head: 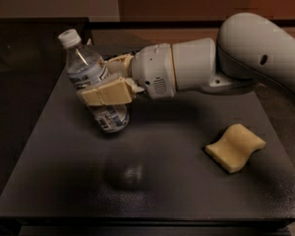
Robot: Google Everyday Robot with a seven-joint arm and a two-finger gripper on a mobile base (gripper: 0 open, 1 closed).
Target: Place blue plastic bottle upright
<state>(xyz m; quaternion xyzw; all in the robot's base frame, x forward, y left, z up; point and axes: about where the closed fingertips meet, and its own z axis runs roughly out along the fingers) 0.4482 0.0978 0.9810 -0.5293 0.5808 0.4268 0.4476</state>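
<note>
blue plastic bottle (83,69), label writing unreadable, tilted, pinched mid-body by gripper (97,80) over table (59,186).

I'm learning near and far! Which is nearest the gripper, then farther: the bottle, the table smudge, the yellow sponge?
1. Clear bluish plastic bottle with white cap: held in the gripper, left side.
2. Round dark smudge on the black table: in front, lower down.
3. Yellow wavy foam sponge: far right.

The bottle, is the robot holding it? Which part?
Yes. The end effector, over the table, back left, clamps the blue plastic bottle around its middle, on the label.
</note>
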